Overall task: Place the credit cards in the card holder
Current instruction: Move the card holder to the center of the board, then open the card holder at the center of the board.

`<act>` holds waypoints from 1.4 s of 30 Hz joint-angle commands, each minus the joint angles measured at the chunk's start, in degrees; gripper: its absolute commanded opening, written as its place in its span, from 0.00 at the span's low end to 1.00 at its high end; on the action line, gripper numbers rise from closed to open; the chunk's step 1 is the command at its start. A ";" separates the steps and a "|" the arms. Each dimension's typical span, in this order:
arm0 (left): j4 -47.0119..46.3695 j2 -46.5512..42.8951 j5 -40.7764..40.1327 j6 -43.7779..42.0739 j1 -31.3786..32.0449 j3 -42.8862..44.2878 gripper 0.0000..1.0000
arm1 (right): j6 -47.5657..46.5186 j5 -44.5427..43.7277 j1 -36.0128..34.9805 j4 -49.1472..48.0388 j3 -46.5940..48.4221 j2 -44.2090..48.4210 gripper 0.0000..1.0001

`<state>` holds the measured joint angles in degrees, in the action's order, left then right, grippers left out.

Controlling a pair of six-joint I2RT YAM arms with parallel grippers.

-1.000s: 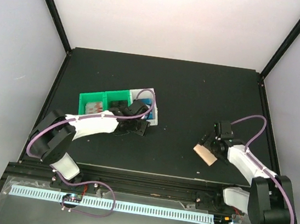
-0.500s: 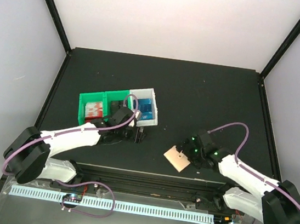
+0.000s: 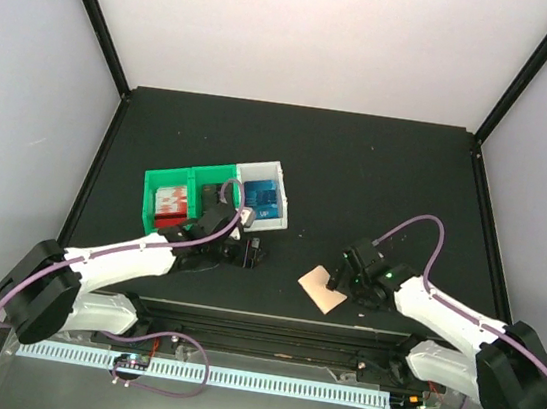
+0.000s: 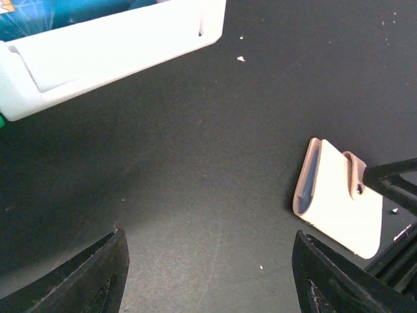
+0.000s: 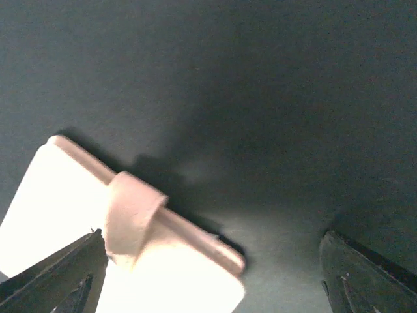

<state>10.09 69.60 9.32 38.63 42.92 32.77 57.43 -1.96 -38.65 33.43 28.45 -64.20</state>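
The tan card holder (image 3: 320,289) lies flat on the black table near the front centre. It also shows in the left wrist view (image 4: 342,205) and the right wrist view (image 5: 91,228), strap side up. My right gripper (image 3: 344,281) is open just right of it; in its own view (image 5: 212,280) the left finger (image 5: 62,277) overlaps the holder's edge. The bright blue credit cards (image 3: 265,198) lie in the white bin (image 3: 269,226), their corner visible in the left wrist view (image 4: 58,10). My left gripper (image 3: 253,253) is open and empty (image 4: 208,280), in front of the bin.
A green bin (image 3: 160,182) joined to the white bin's (image 4: 117,49) left side holds a red item (image 3: 170,202). A black rail runs along the table's near edge (image 3: 258,319). Black posts frame the table's back corners.
My right arm carried the card holder leftward toward the table's centre and set it down, jaws now open. My left gripper drew back from the white bin toward the near edge.
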 commanded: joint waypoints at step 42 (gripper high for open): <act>-24.80 10.11 9.45 20.53 5.47 -10.60 0.53 | -1.85 -5.49 -21.81 -6.07 18.32 -27.76 0.45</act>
<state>-10.02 77.97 16.86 57.67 47.79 22.55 54.33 -9.21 -60.29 33.34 49.21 -91.90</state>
